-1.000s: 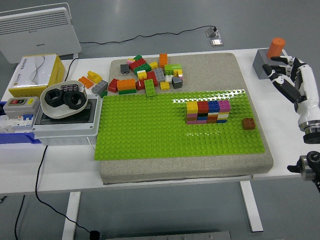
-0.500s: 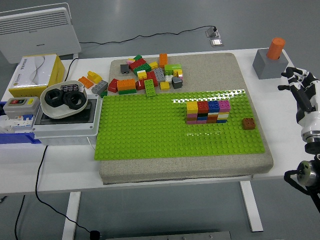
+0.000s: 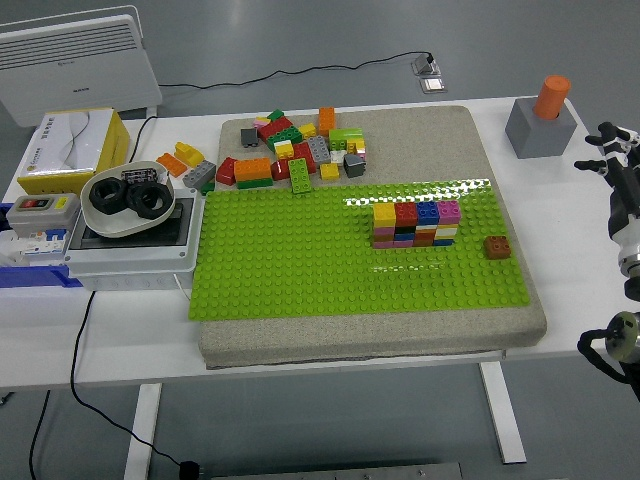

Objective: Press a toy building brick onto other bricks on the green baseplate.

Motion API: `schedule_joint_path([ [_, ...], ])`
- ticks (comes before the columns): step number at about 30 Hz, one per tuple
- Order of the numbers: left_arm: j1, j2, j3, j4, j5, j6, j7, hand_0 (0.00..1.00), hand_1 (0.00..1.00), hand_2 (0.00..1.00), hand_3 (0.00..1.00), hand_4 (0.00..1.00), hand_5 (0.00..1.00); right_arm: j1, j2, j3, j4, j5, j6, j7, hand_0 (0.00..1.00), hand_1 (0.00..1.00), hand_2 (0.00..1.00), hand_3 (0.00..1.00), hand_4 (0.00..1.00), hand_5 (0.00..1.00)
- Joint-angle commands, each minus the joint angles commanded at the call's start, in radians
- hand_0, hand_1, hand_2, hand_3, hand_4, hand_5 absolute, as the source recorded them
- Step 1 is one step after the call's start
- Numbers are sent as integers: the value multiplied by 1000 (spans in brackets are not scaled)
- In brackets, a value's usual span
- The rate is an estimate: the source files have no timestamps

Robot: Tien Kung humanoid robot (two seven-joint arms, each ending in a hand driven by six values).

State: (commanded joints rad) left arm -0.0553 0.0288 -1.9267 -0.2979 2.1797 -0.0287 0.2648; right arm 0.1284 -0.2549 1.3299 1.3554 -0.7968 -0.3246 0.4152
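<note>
The green baseplate [image 3: 300,270] lies on a beige pad in the middle of the table. A small wall of stacked bricks [image 3: 416,224], topped yellow, red, blue and magenta, stands on its right half. A single brown brick [image 3: 497,247] sits on the plate to the wall's right. Several loose bricks [image 3: 295,150] lie on the pad behind the plate. My right hand [image 3: 612,150] is at the picture's right edge, off the pad, fingers spread and holding nothing. The left arm is out of view.
A grey block with an orange cylinder [image 3: 545,115] stands at the back right. At the left are a yellow box [image 3: 72,148], a white bowl with black rings [image 3: 128,198] on a grey box, and a switch box [image 3: 40,210]. A cable runs off the front left edge.
My right hand has drawn back to the right, away from the grey block and toward the picture's edge. The bricks and baseplate have not moved.
</note>
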Motion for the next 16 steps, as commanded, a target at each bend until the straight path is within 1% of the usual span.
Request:
schedule_joint_path([
  [4, -3, 3, -7, 2, 14, -3, 1, 761, 691, 610, 479, 538, 542, -5, 3, 4, -6, 13, 2, 3, 451, 320, 489, 507, 776, 510],
  [10, -9, 5, -6, 10, 56, -20, 11, 760, 691, 610, 474, 538, 538, -10, 14, 29, -8, 36, 9, 10, 443, 315, 484, 500, 772, 512],
  [16, -7, 3, -5, 13, 55, -35, 19, 759, 692, 609, 476, 540, 530, -13, 24, 59, -10, 41, 12, 12, 442, 313, 482, 499, 771, 514],
])
